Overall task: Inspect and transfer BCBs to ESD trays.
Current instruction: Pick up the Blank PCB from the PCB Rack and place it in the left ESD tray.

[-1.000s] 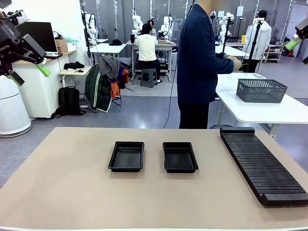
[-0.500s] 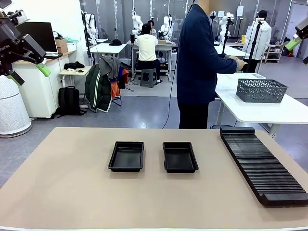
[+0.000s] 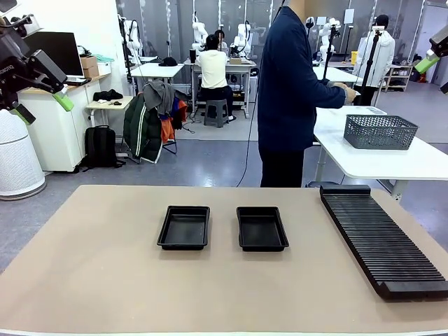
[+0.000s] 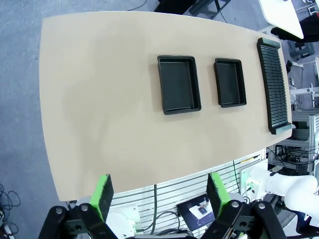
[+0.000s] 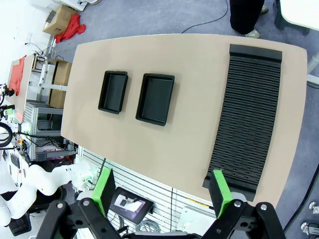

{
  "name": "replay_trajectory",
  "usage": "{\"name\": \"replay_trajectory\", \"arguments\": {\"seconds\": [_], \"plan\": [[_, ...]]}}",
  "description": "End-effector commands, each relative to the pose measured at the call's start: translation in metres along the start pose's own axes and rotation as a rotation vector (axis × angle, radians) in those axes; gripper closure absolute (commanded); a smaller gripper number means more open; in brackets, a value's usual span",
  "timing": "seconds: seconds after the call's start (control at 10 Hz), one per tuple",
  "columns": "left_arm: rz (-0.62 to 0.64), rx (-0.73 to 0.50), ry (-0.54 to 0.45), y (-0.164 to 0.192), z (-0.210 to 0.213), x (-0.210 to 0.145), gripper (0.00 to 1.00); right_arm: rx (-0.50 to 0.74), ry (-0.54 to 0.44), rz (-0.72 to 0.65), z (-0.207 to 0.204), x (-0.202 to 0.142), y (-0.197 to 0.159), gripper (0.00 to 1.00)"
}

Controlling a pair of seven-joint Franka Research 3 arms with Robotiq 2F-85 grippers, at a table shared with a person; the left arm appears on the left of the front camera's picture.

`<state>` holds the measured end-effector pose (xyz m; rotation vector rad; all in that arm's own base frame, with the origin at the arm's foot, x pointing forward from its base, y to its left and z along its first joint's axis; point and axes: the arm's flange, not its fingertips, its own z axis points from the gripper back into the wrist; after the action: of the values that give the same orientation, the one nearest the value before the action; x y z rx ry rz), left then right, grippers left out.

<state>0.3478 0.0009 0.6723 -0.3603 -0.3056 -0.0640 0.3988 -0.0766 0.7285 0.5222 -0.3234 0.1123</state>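
Two empty black ESD trays sit side by side at the middle of the tan table, the left tray and the right tray. The BCBs are out of view. My left gripper hangs high above the table's left side, open, nothing between its green pads. High at the right, my right gripper is open and holds nothing too. Both are far from the trays.
A long black ribbed rack lies along the table's right side. A person in a dark blue top stands at the far edge, turned toward a white side table with a grey mesh basket.
The person's hand has shifted slightly to the right over the white side table. Both arms and the trays have not moved.
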Motion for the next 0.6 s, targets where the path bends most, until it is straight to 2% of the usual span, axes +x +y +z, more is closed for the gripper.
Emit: {"name": "replay_trajectory", "arguments": {"seconds": [0.0, 0.5], "plan": [[-0.002, 0.001, 0.0, -0.0008, 0.0, -0.0001, 0.0, 0.0, 0.004, 0.004, -0.001, -0.0033, 0.0007, 0.0], [-0.002, 0.001, 0.0, -0.0008, 0.0, -0.0001, 0.0, 0.0, 0.004, 0.004, -0.001, -0.0033, 0.0007, 0.0]]}}
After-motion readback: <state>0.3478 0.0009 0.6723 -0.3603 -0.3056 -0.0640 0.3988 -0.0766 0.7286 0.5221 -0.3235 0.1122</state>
